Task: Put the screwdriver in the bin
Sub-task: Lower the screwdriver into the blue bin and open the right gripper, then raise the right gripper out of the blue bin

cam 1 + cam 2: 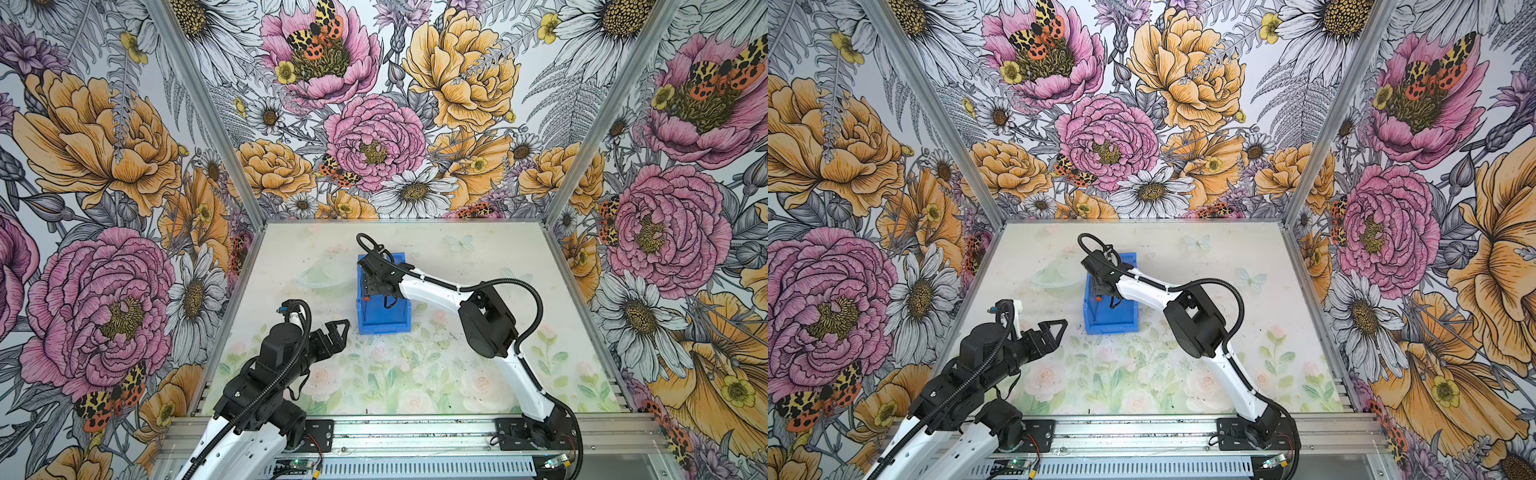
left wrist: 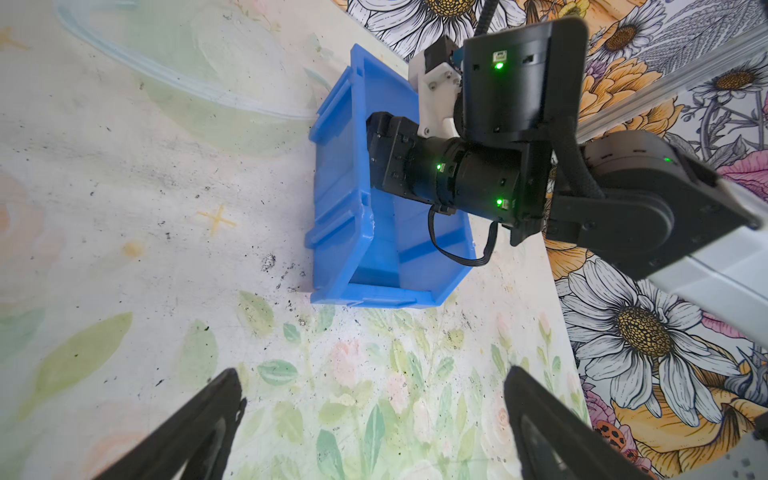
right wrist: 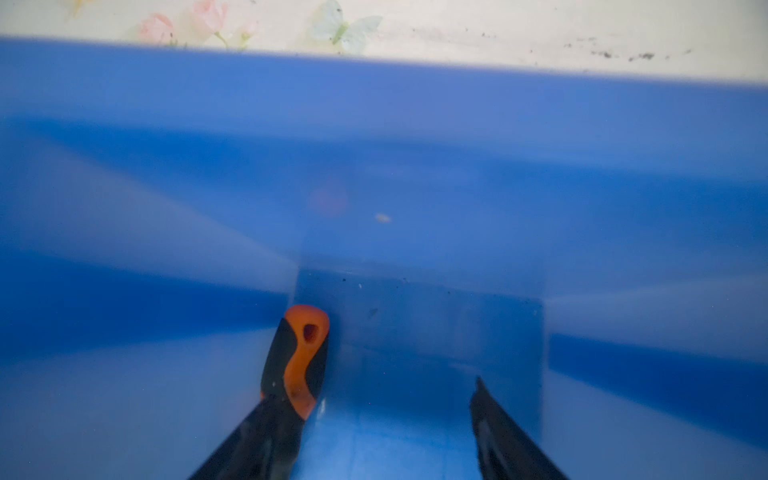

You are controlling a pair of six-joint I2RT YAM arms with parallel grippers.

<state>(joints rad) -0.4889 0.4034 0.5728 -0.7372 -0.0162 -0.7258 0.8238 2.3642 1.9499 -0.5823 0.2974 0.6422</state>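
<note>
Right hand (image 3: 386, 395) is deep inside the bin (image 3: 374, 104), low between the blue walls, fingers spread apart. The screwdriver (image 3: 301, 357) sits against one finger only, the other well clear, so nothing is clamped. It looks let go low down, probably so it can't bounce out. In a top view its orange end (image 1: 366, 297) shows by the bin's side wall. Left hand (image 2: 372, 374) hangs over the worktop (image 1: 457, 374) near the bin, fingers apart and empty, out of the way. The drop looks done, with only the lift-out left
</note>
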